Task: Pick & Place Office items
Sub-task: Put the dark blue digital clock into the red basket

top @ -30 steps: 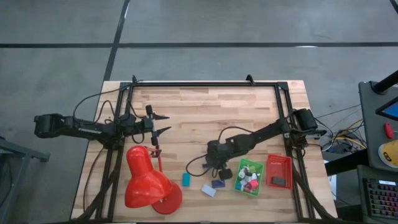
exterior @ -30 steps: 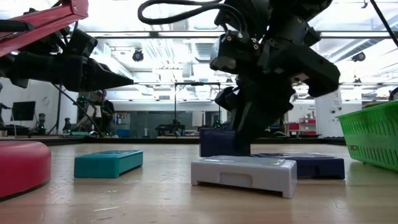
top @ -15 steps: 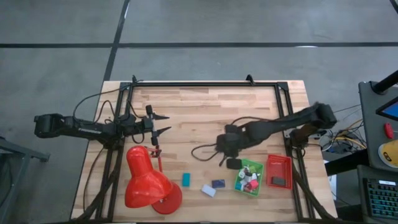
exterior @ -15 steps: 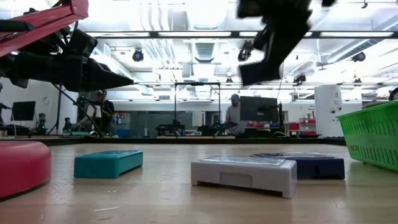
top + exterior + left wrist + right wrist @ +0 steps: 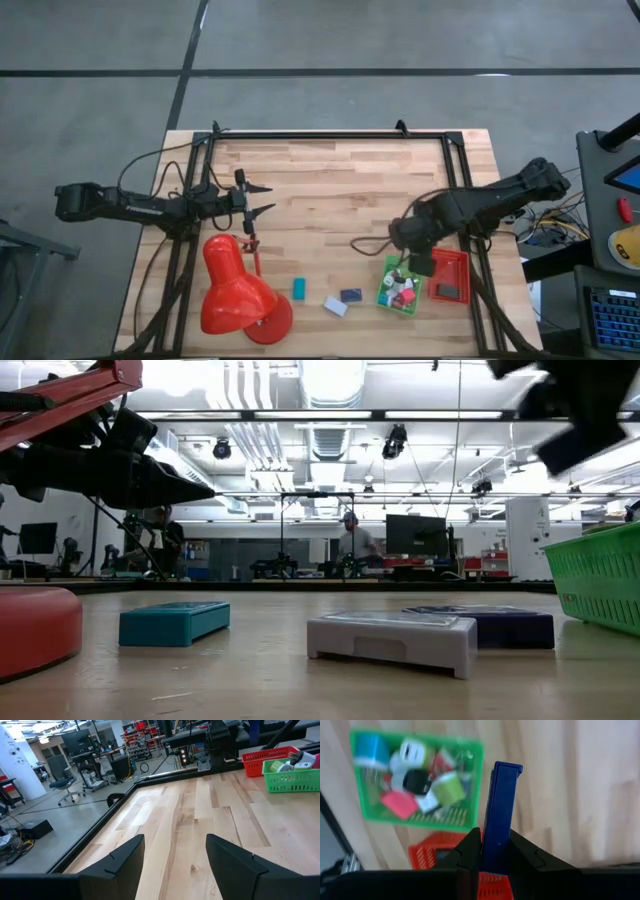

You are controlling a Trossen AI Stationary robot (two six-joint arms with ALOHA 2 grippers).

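My right gripper [image 5: 421, 264] [image 5: 495, 851] hangs above the gap between the green tray [image 5: 401, 286] [image 5: 416, 776] and the red tray [image 5: 448, 275] [image 5: 436, 851], shut on a flat dark blue block [image 5: 500, 805]. The green tray holds several small items in white, pink, green, black and blue. A teal block [image 5: 298, 288] [image 5: 175, 622], a white block [image 5: 335, 306] [image 5: 392, 641] and another dark blue block [image 5: 351, 295] [image 5: 500, 626] lie flat on the table. My left gripper [image 5: 262, 198] [image 5: 175, 865] waits open over the table's left part. My right gripper pinches the dark blue block by one end [image 5: 496, 831], a finger [image 5: 468, 851] on each broad face. The fingers point down from above. The block sticks out past the fingertips, lifted clear above the trays.
A big red desk lamp [image 5: 238, 295] stands at the table's near left, its base [image 5: 35, 630] close to the teal block. A black frame rail [image 5: 330, 134] runs along the table's edges. Bare wood [image 5: 340, 190] spans the middle and far part.
My right gripper rose from the table beside the loose blocks with a dark blue block in its fingers and swung toward the table's right, ending over the trays. That block is lifted clear. The other three blocks lie as before.
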